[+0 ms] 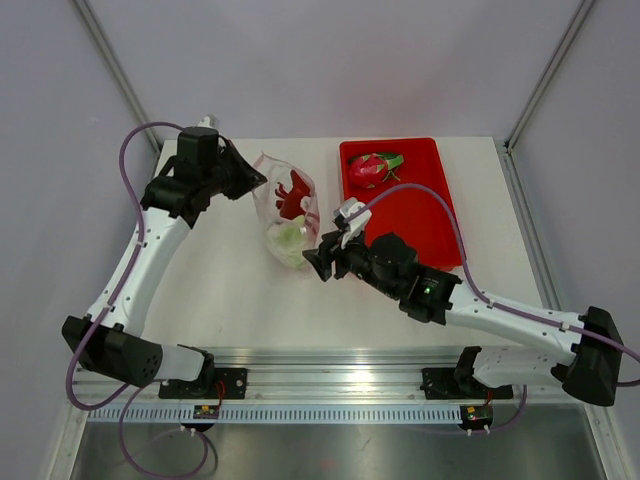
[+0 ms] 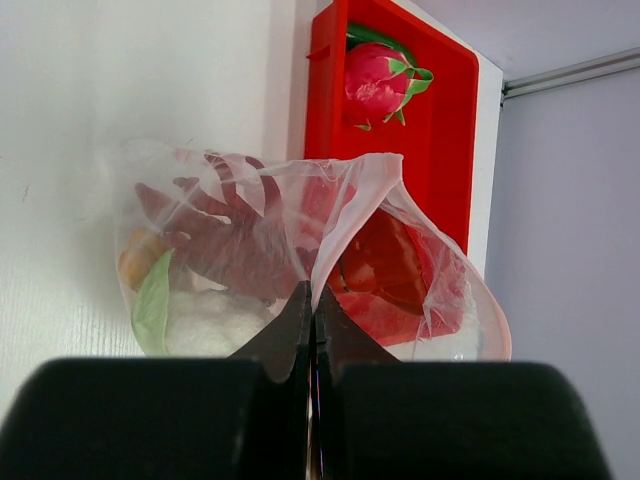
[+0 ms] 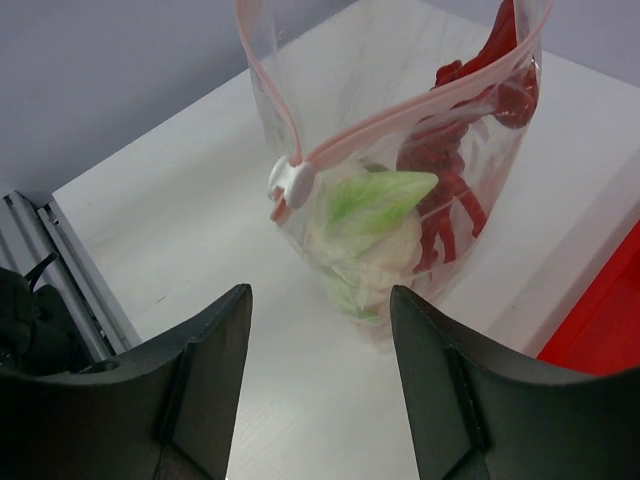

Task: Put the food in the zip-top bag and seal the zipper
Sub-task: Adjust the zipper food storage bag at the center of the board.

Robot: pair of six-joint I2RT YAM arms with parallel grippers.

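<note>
- The bag point(image 1: 286, 214) hangs in the air between the two grippers, just left of the tray point(image 1: 432, 215). It is held up by the left gripper with its mouth agape.
- Some of the food point(image 1: 291, 205) is inside the bag: a red lobster at the far side, a green leaf point(image 3: 380, 196) over a white lump point(image 3: 372, 256) nearer the right wrist camera. An orange piece point(image 2: 134, 262) shows through the plastic in the left wrist view.
- The zipper point(image 3: 432, 104) is not sealed. Its two pink strips part from the white slider point(image 3: 290, 182), which sits at the near end of the mouth (one strip curves up to the left, the other runs off to the upper right).
- The left gripper point(image 2: 312, 305) has its fingers pressed together on a fold of the bag's thin plastic, pinching it at the far-left side of the bag.
- The right gripper point(image 3: 320, 300) is spread wide with nothing between its fingers. It points at the bag from the near right and is close to it, but in the wrist view no finger touches the plastic.
- A dragon fruit point(image 1: 373, 168) lies in the far end of the tray, apart from the bag.
</note>
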